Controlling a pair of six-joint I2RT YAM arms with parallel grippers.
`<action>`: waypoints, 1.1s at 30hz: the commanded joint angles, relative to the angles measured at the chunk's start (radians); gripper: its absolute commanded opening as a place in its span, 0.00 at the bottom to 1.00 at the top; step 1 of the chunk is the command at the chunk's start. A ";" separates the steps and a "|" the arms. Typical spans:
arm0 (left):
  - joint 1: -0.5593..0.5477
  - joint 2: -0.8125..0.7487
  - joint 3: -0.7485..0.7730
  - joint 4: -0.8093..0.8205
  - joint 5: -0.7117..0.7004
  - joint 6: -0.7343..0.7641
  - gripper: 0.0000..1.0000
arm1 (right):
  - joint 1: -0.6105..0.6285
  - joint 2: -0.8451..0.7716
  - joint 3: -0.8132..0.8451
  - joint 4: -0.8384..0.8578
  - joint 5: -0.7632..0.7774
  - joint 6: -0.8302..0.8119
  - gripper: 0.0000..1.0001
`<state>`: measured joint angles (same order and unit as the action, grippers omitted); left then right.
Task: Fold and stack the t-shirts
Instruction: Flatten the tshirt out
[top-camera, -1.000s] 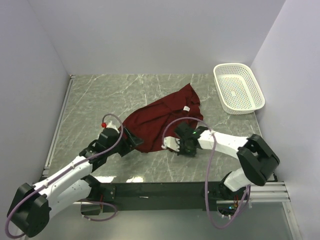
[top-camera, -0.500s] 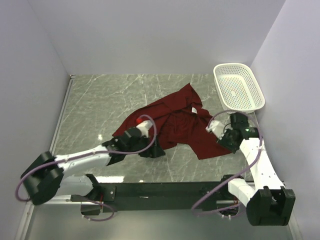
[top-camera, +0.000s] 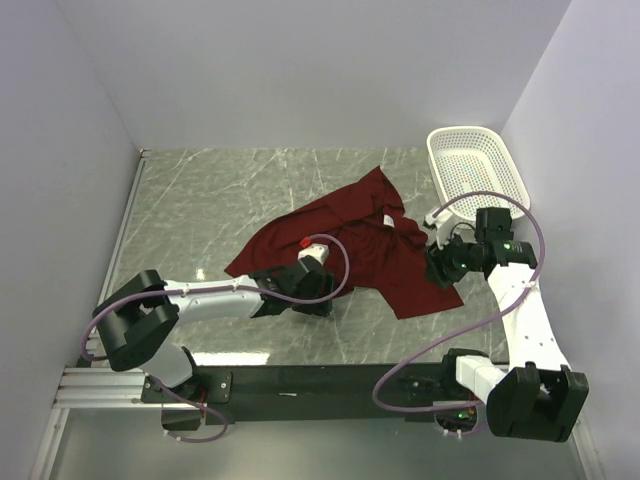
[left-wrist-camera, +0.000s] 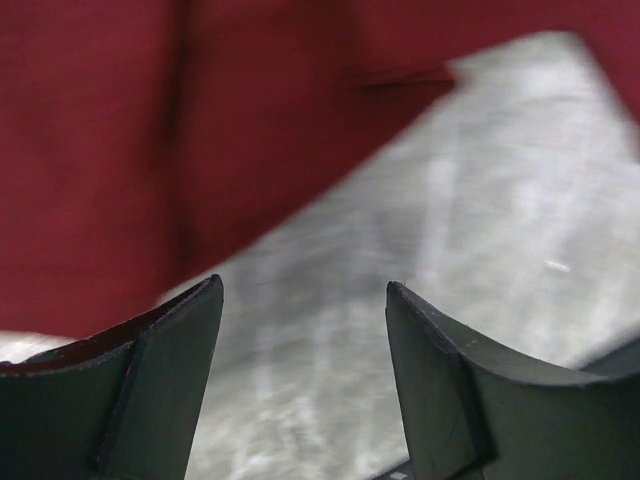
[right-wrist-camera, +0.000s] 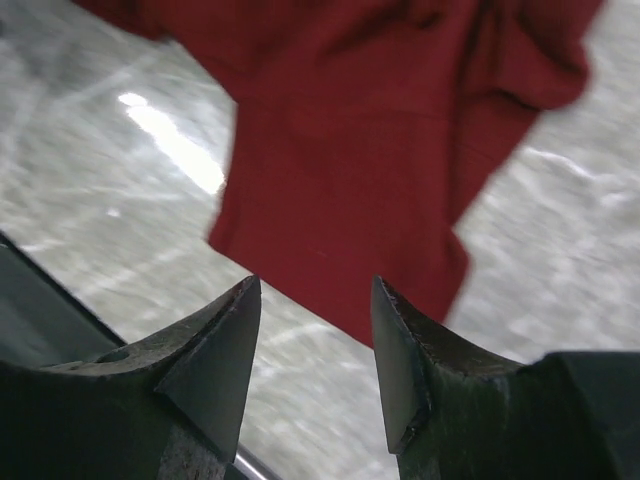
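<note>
One dark red t-shirt (top-camera: 350, 240) lies spread and rumpled on the marble table, its small white neck label (top-camera: 388, 219) facing up. My left gripper (top-camera: 322, 300) sits low at the shirt's near edge. In the left wrist view it (left-wrist-camera: 303, 284) is open over bare table, with the t-shirt (left-wrist-camera: 200, 130) just beyond the fingertips. My right gripper (top-camera: 438, 272) hovers over the shirt's right front corner. In the right wrist view it (right-wrist-camera: 316, 282) is open and empty, above the t-shirt (right-wrist-camera: 370, 130).
A white perforated basket (top-camera: 478, 175) stands at the back right, close behind the right arm. Walls close in the table (top-camera: 200, 200) on the left, back and right. A black rail (top-camera: 320, 380) runs along the near edge.
The right gripper pulled the shirt's near corner out to the right, then opened and let it go. The left arm reached rightward along the shirt's near edge. The shirt now lies wider.
</note>
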<state>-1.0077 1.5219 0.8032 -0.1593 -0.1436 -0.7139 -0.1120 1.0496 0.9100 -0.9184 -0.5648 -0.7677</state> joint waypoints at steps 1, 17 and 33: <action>-0.002 0.009 0.051 -0.127 -0.171 -0.068 0.72 | 0.024 -0.016 -0.029 0.056 -0.110 0.080 0.55; 0.030 0.052 0.128 -0.256 -0.450 -0.076 0.65 | 0.057 -0.049 -0.040 0.079 -0.126 0.116 0.56; 0.257 -0.017 0.165 -0.241 -0.510 0.142 0.01 | 0.057 -0.065 -0.043 0.082 -0.130 0.122 0.56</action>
<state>-0.8600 1.5967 0.9226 -0.3981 -0.5842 -0.6621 -0.0612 1.0077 0.8711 -0.8654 -0.6754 -0.6586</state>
